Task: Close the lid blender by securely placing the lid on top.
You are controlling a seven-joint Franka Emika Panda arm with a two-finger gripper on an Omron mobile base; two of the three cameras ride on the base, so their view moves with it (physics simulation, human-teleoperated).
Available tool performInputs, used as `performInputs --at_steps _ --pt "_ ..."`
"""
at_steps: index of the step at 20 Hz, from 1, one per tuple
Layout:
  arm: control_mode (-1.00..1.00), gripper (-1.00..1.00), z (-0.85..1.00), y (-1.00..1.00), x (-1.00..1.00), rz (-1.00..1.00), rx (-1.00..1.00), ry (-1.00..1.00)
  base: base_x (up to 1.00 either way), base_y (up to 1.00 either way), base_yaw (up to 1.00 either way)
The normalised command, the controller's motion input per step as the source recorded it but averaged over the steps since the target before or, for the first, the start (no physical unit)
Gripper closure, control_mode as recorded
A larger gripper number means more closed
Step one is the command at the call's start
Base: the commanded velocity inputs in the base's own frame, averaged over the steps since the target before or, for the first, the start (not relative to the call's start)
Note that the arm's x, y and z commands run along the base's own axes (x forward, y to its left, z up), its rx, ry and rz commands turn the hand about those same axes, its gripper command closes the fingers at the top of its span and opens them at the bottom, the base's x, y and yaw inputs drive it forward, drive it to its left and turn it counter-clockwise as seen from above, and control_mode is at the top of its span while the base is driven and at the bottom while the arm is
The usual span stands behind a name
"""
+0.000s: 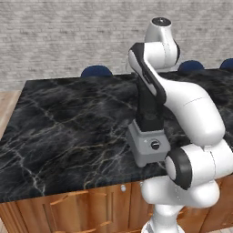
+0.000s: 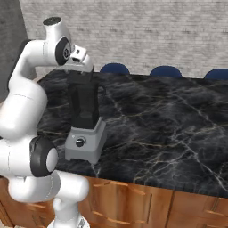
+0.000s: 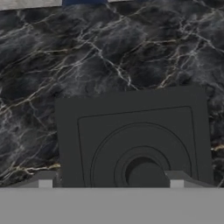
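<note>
The blender point(image 2: 84, 141) stands near the front edge of the black marble counter: a light grey base with a round black knob point(image 2: 80, 142) and a tall dark jar point(image 2: 84, 104). In the left base view my arm hides much of the jar, and the blender base point(image 1: 148, 146) shows below it. In the hand view the lid point(image 3: 135, 140), a flat black square with raised rings, lies just below the fingertips point(image 3: 46, 180). My gripper point(image 2: 81, 71) hovers straight over the jar's top, and the gripper point(image 3: 111, 180) is open with nothing between its fingers.
The marble counter point(image 2: 169, 124) stretches wide to the right of the blender and behind it. Blue chair backs point(image 2: 115, 68) line its far side before a grey brick wall. Wooden cabinet fronts point(image 1: 68, 209) sit under the near edge.
</note>
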Motion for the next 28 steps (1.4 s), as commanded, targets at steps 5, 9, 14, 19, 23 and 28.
performInputs --at_steps 5,9,14,19,23,28 --pt "-1.00 1.00 -0.19 0.00 0.19 0.00 0.00 0.09 0.00 0.00 0.00" --pt "-1.00 1.00 -0.15 -0.01 0.26 0.00 0.00 0.18 0.00 0.00 0.00" --pt "-1.00 1.00 -0.20 -0.07 0.11 0.00 0.00 0.11 0.00 0.00 0.00" --pt "-1.00 1.00 -0.19 -0.15 0.11 -0.02 0.00 0.08 0.00 0.00 0.00" --pt "-1.00 1.00 -0.15 -0.29 -0.30 -0.06 0.00 0.00 0.00 0.00 0.00" --pt "-1.00 1.00 -0.13 -0.19 -0.29 -0.07 0.00 0.00 0.00 0.00 0.00"
